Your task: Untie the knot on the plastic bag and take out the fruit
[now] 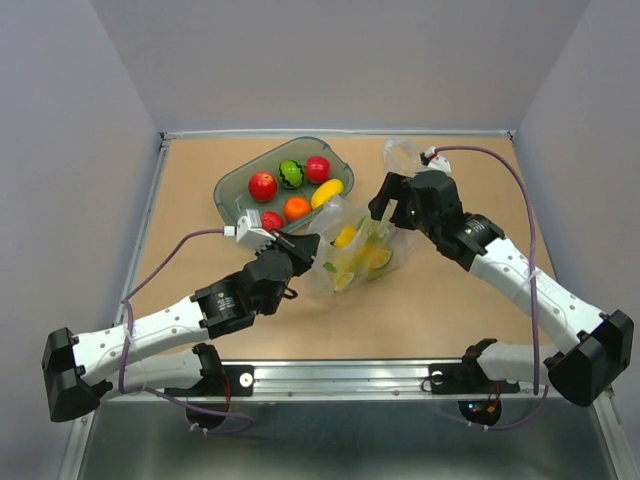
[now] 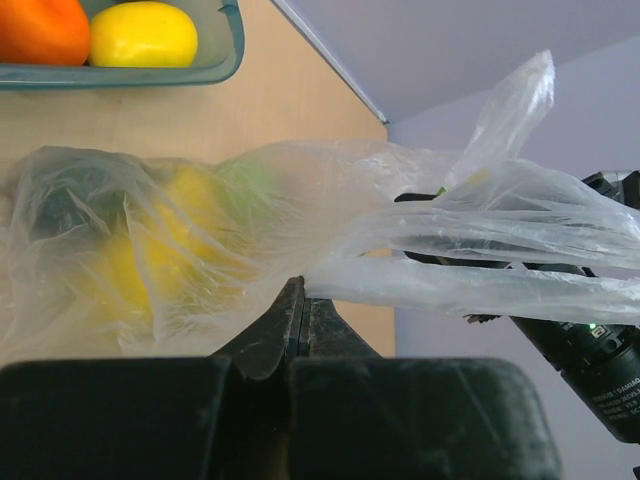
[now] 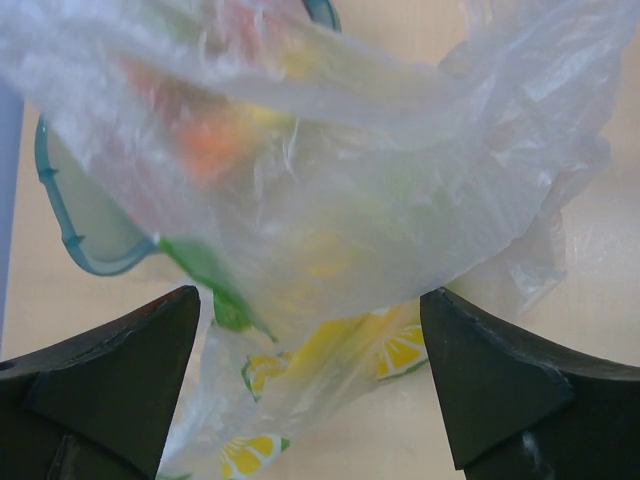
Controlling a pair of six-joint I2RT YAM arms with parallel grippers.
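The clear plastic bag point(image 1: 358, 252) with yellow and green printed marks lies mid-table. Yellow fruit point(image 1: 345, 237) shows through it. In the left wrist view the bag point(image 2: 200, 230) holds yellow fruit point(image 2: 125, 270), a green piece point(image 2: 250, 185) and a dark piece point(image 2: 60, 200). My left gripper point(image 1: 308, 246) is shut, its tips point(image 2: 300, 292) pinching the bag's near edge, where a stretched strand point(image 2: 480, 285) runs right. My right gripper point(image 1: 396, 205) is open above the bag's right end. Its fingers point(image 3: 120, 370) stand wide apart with the bag point(image 3: 330, 200) hanging ahead of them.
The grey-green tray point(image 1: 232, 187) stands at the back left of the bag with red apples, an orange and a long yellow mango point(image 1: 326, 193) in it. Its rim shows in the left wrist view point(image 2: 225, 60). Loose plastic point(image 1: 400, 155) rises behind my right gripper.
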